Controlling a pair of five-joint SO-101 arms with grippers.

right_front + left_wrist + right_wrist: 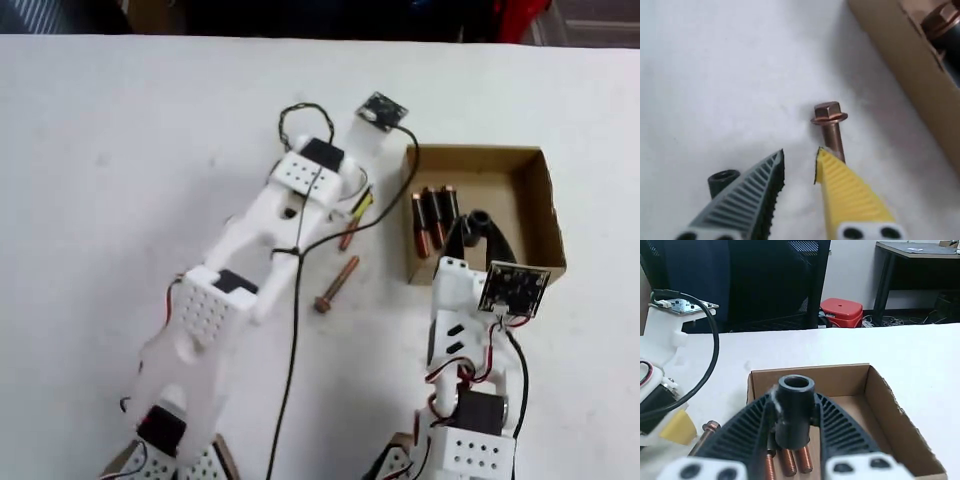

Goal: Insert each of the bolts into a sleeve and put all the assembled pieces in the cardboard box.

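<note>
At the cardboard box point(892, 412), a sleeve point(795, 412) is clamped in the right gripper point(795, 397); the left gripper point(799, 161) is open beside 1 bolt point(831, 125).

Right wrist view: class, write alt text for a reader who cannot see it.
The right gripper holds a black sleeve upright between its dark ribbed fingers, over an open cardboard box on a white table. Copper threaded bolt ends show in the box beneath the sleeve.
</note>
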